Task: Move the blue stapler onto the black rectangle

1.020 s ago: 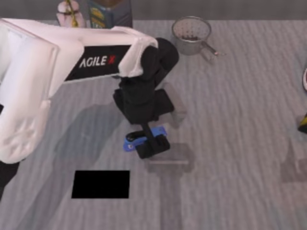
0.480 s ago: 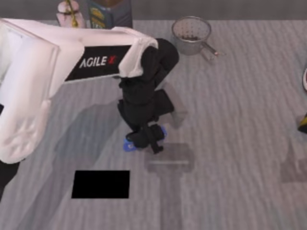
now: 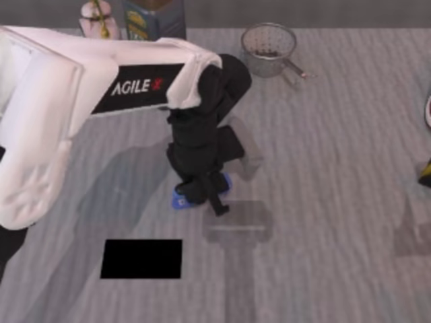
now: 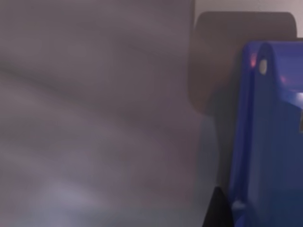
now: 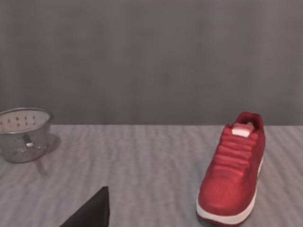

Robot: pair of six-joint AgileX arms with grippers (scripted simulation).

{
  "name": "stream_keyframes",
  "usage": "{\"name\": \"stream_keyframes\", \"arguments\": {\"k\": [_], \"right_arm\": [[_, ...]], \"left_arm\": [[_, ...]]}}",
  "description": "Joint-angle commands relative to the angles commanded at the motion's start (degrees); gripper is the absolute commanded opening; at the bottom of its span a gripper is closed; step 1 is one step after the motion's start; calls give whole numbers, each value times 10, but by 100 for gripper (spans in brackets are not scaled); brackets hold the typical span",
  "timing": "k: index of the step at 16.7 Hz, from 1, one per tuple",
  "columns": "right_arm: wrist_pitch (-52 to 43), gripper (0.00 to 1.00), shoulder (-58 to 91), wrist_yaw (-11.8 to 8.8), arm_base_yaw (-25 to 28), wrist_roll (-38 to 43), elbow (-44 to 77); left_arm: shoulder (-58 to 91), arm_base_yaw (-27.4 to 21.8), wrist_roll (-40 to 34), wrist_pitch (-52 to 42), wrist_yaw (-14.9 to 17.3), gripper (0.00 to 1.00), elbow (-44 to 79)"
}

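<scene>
The blue stapler (image 3: 179, 200) lies on the table in the middle, mostly hidden under my left gripper (image 3: 205, 192). The gripper has come down on it from above, its jaws shut against the stapler's sides. In the left wrist view the stapler (image 4: 270, 132) fills the picture's side, with one dark fingertip (image 4: 218, 213) pressed against it. The black rectangle (image 3: 141, 259) lies flat near the front, left of and below the stapler, with nothing on it. My right arm (image 3: 425, 173) is parked at the table's right edge.
A metal strainer (image 3: 269, 47) stands at the back centre. A pink bottle (image 3: 100, 19) and a dark can (image 3: 153, 19) stand at the back left. A red shoe (image 5: 234, 170) shows in the right wrist view.
My left gripper's fingers have drawn in from wide apart to tight on the stapler, and the gripper has stayed at about the same height. The right arm has not moved.
</scene>
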Motion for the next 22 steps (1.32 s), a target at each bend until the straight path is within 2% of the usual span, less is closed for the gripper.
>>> {"name": "stream_keyframes", "arguments": {"k": [6,14,22], "right_arm": [[0,100,0,0,0,0,0],[0,100,0,0,0,0,0],[0,100,0,0,0,0,0]], "left_arm": [[-3,1,-1,-10,1,0,9],[-47,9,-2,-190,1,0,138],[-53,6,-18,-200,-2,0,143]]}}
